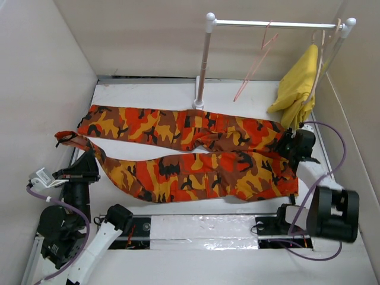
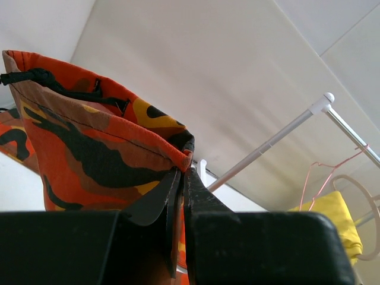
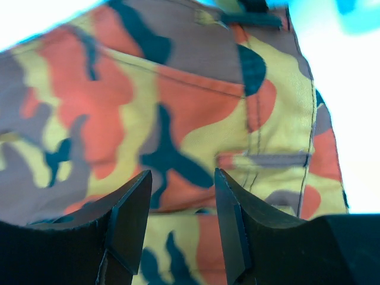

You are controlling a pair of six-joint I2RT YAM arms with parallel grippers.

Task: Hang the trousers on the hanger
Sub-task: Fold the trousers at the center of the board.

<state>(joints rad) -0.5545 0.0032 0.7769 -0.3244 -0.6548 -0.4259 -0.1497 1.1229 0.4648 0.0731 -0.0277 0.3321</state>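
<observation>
Holds one leg end tight in the left hand point(image 2: 183, 172), fingers pinched shut on the hem, at the left side of the counter point(image 1: 148, 98). Has the right hand point(image 3: 181, 175) open over the waist end, fingers apart with no cloth between them yet. Best to bring the right hand down onto the waist, take a good bite of cloth near the edge, and close firmly to stop any slipping. Then lift both ends together, slowly, keeping the cloth stretched and off the counter. Must aim for the hanger point(image 1: 258, 65), a thin pink wire one, hanging on the rail point(image 1: 273, 24) at the back, well apart from the trousers point(image 1: 178, 175). Better to stay clear of the yellow cloth point(image 1: 295, 86) hanging near it. As for the trousers: lying mostly across the counter, the held leg end raised well above it, both legs pointing left, waist at the right, spread like a long sideways V. Bright orange, red, black and brown blotches all over. Soft and floppy by the look, so likely to sag in the middle when lifted. Not on the hanger yet.
</observation>
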